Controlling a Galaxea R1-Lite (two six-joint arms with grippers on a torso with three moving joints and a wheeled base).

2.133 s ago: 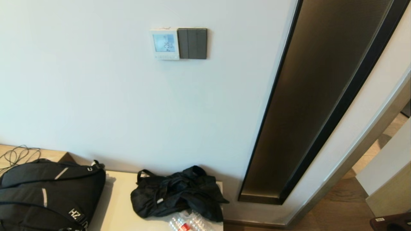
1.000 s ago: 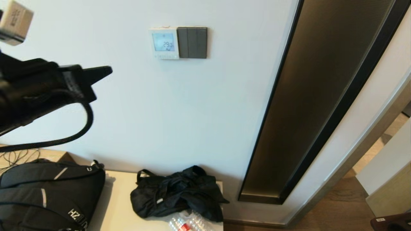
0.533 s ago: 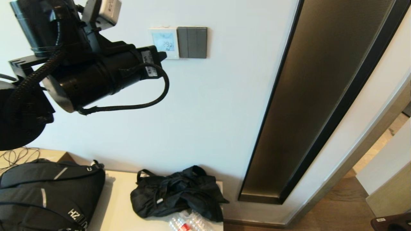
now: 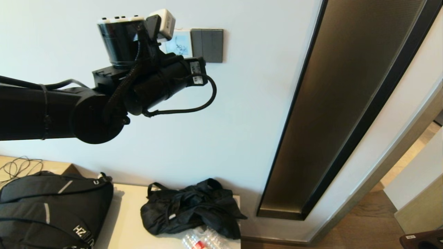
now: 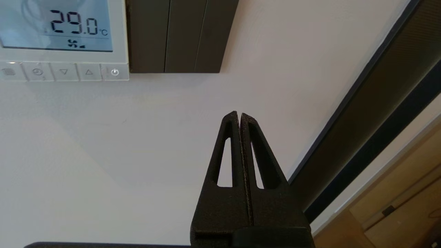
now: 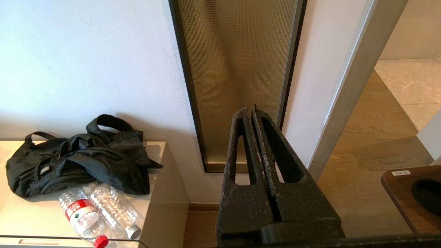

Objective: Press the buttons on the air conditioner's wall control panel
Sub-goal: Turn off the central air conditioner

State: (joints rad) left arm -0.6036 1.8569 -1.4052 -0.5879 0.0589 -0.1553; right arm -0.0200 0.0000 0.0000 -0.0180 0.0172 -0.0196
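The left gripper (image 5: 238,114) is hovering in front of the wall with its jaws pressed together into one narrow tip, holding nothing, and this tip is aiming at bare wall and not at the wall control panel (image 5: 63,38). In the left wrist view the panel is lying up and to the side of the tip, beyond the lower corner of the dark grey switch plate (image 5: 181,34), so the tip is sitting closer to this plate than to the buttons (image 5: 63,72). The buttons are forming one row along the bottom edge of the panel, and the long axis of this row is running horizontally along the wall; each button is facing straight out from the wall, toward the arm. I judge that the coming move is needing a shift along the wall toward the panel before any push forward, because a straight push from here would be meeting only paint. The left arm is clearly the nearer one: in the head view it is covering the left and lower edges of the panel. The right gripper (image 6: 254,111) is parked low, jaws also closed together and empty, pointing at the frosted glass strip (image 6: 237,79) beside the table (image 6: 156,206).
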